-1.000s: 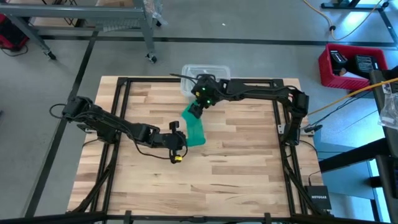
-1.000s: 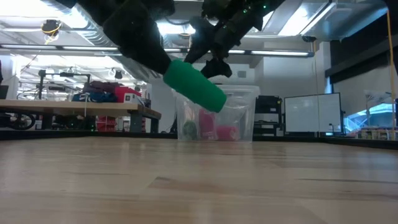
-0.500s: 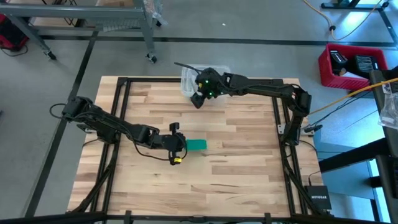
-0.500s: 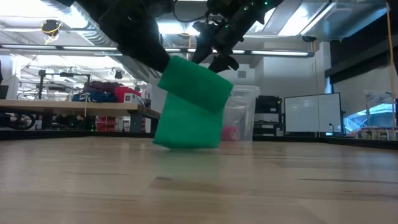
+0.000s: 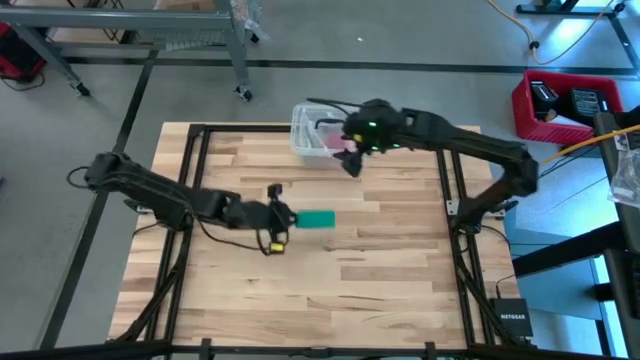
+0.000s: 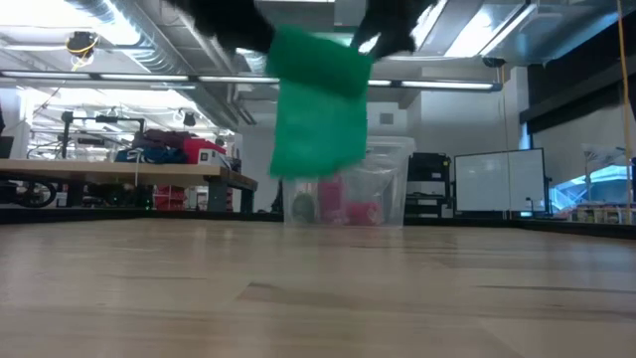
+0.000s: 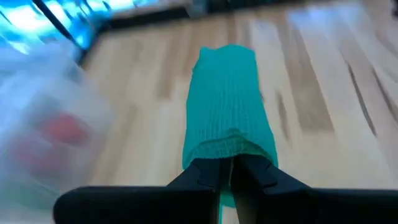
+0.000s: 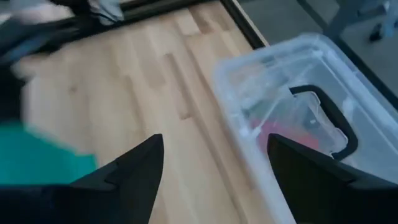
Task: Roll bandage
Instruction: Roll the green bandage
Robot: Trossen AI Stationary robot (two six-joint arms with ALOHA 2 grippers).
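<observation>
Now | our left gripper (image 7: 227, 177) pinches the bandage (image 7: 227, 124), lifted off the tabletop (image 5: 390, 270) | right gripper (image 8: 214, 163), spread, has let go | rolling restarts.

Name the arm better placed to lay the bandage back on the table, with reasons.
Left. The left gripper is shut on one end of the bandage, which hangs off the table in the low view. The right gripper is open and empty, off by the tub.

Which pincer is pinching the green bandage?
The left pincer is shut on the green bandage, which hangs from it above the table. The right pincer is open and empty, near the clear plastic tub.
</observation>
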